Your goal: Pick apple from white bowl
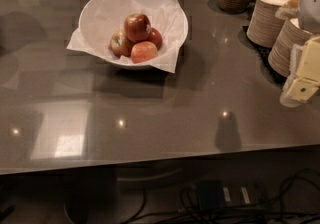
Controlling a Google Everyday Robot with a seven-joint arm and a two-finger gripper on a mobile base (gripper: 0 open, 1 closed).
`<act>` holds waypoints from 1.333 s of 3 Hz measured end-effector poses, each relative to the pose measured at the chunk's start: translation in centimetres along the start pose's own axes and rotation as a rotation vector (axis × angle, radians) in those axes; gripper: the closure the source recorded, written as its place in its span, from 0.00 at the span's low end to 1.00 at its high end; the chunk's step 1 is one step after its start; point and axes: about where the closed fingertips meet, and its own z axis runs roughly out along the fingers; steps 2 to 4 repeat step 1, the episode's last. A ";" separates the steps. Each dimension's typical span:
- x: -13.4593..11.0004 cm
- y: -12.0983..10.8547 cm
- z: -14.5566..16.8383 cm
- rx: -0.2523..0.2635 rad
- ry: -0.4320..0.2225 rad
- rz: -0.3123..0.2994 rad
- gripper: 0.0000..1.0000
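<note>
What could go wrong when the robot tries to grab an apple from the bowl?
The gripper sits at the far right, close beside the stacks of paper plates; swinging over might knock them.
The top apple rests on the other apples in the white bowl, so a nudge could roll it.
The loose paper liner might get caught and lifted too.
</note>
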 end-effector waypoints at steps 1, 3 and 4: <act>0.0 0.0 0.0 0.000 0.000 0.000 0.00; 0.0 0.0 0.0 0.000 0.000 0.000 0.00; 0.0 0.0 0.0 0.000 0.000 0.000 0.00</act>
